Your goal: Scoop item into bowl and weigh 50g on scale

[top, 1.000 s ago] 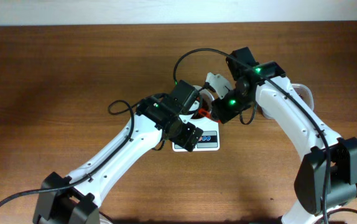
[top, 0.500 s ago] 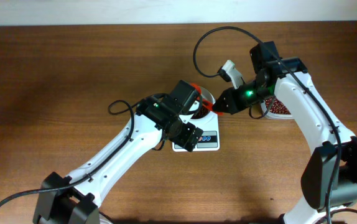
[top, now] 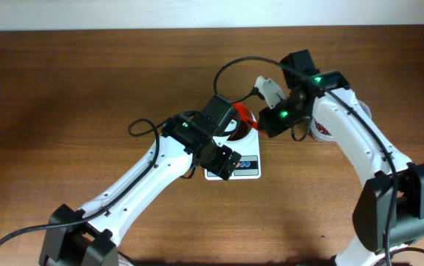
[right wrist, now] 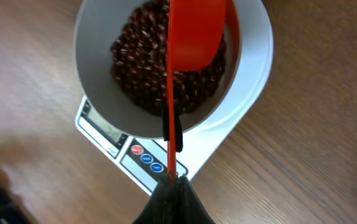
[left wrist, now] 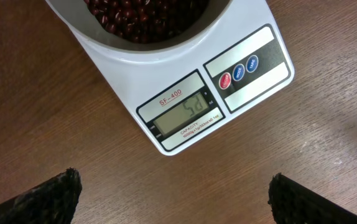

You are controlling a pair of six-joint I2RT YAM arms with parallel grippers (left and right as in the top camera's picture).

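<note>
1. Overhead: the right gripper (top: pixel 260 127), clamped on the scoop (top: pixel 243 114) handle, holds it above the scale (top: pixel 241 164); the left gripper (top: pixel 223 159) hangs over the scale's front
2. Left wrist: jaws spread wide, empty; beans (left wrist: pixel 141 15) fill the bowl (left wrist: pixel 104 43) on the scale; check the display (left wrist: pixel 188 115) before tipping more
3. Right wrist: scoop over the bowl; add beans in small shakes, never touching the rim

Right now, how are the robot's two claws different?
The left claw is wide open and empty; the right claw is shut on the orange-red scoop. The left claw hangs by the scale; the right claw holds its scoop over the bowl of beans. Both face the scale.
</note>
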